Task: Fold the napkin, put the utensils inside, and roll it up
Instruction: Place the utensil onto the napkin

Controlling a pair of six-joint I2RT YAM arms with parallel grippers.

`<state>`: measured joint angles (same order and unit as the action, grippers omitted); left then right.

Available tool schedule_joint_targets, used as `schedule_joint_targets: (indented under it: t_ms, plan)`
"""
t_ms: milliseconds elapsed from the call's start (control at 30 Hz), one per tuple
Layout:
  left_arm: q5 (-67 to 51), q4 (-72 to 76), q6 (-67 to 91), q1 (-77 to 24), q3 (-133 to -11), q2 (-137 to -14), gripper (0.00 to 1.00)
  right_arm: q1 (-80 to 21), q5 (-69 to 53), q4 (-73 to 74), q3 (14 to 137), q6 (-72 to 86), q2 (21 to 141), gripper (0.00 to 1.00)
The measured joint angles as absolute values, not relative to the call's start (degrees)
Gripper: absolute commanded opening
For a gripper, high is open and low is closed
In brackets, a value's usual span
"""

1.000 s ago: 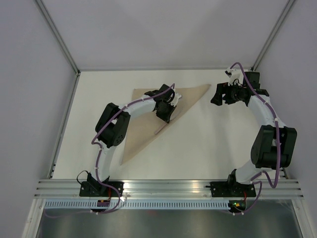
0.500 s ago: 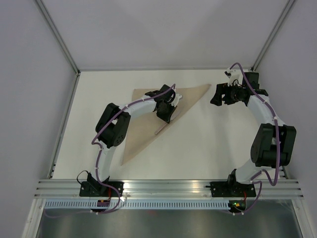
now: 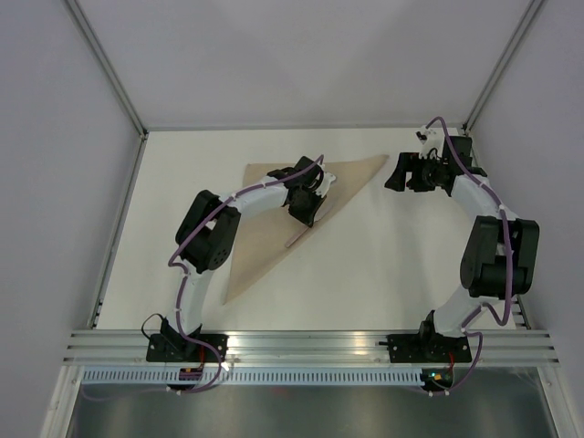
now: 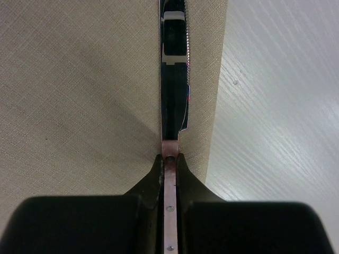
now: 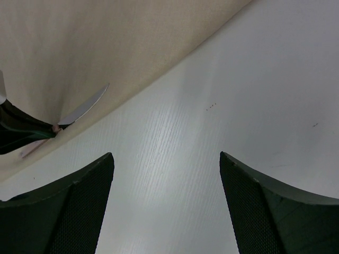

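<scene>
**Knife held over the folded napkin's long edge**

The napkin [image 3: 265, 196] lies flat on the table [image 3: 383, 274], already folded into a triangle. In the overhead view it sits left of centre. Its square corner is at about 11 o'clock, and its long edge runs from a tip at 1 o'clock down to a tip at 7 o'clock.

The left claw [image 3: 304, 212] is clamped shut on the coppery handle of a knife [image 4: 175, 79], the only piece of cutlery in sight. The blade reaches out ahead of the fingers toward 1 o'clock, just inside that long edge and nearly parallel to it. This line-up looks deliberate, since a knife laid along the fold can be wrapped in one roll toward the square corner. The left wrist view shows a shadow beside the blade, but I cannot tell whether the steel rests on the cloth or hangs just above it.

The right claw [image 3: 399, 173] hangs at the table's 2 o'clock, just beside the napkin's 1 o'clock tip, jaws spread wide and holding nothing. It is sinking toward the table, near enough to pin or lift that tip when rolling begins.

By my reading the fold is done, the loading is under way and the roll is not yet started.
</scene>
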<state>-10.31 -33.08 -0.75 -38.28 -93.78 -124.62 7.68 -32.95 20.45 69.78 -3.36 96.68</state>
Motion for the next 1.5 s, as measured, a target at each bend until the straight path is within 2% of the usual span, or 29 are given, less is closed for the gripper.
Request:
schedule_joint_targets:
  t_ms: [500, 1233, 1500]
  plan:
    - [-9.2, -31.1, -1.5, -39.1, -92.4, -123.9, 0.02, 7.7, -30.0, 8.0, 69.7, 13.7, 107.0, 0.84]
    - [-10.1, -29.8, -2.5, -39.8, -92.3, -124.1, 0.02, 6.2, -23.4, -8.3, 76.3, 34.0, 122.0, 0.76]
    - [-10.7, -29.3, -2.5, -40.0, -92.2, -124.1, 0.02, 3.7, -20.8, -11.9, 76.9, 38.7, 123.7, 0.69]
